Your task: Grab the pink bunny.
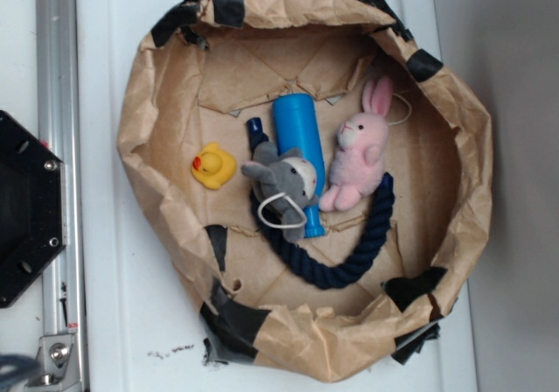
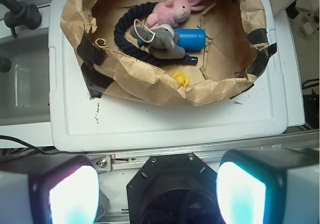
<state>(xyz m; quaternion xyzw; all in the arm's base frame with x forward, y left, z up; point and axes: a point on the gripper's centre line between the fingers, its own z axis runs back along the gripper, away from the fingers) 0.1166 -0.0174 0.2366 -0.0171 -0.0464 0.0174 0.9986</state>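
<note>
The pink bunny (image 1: 360, 152) lies inside the brown paper bowl (image 1: 157, 113), right of centre, ears pointing to the far rim. It touches a blue cylinder (image 1: 299, 152) on its left. In the wrist view the pink bunny (image 2: 170, 12) lies at the top, far from the gripper (image 2: 157, 194). The gripper is open and empty, its two fingers wide apart at the bottom edge, high above the robot base. The gripper does not show in the exterior view.
A grey plush animal with a white loop (image 1: 284, 182) lies over the blue cylinder. A yellow rubber duck (image 1: 213, 165) sits at the left. A dark blue rope (image 1: 345, 252) curls below the bunny. The bowl stands on a white tray (image 1: 113, 305). The black robot base (image 1: 26, 209) is at the left.
</note>
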